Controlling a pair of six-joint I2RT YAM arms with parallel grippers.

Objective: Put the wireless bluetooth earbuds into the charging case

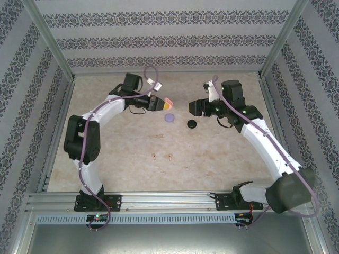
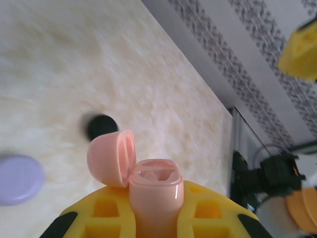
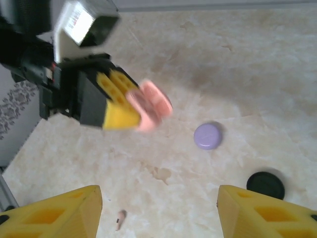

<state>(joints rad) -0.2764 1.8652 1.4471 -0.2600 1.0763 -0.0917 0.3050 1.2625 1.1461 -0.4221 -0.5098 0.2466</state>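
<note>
Two pinkish-tan earbuds are just lying side by side on the table, closer to my bases than the cases are: left earbud, right earbud. My left claw is clenched on the pink case, up off the table, lid flipped open. My right claw is released, fingers spread wide. The purple case and black case sit between my claws, a bit apart.
</note>
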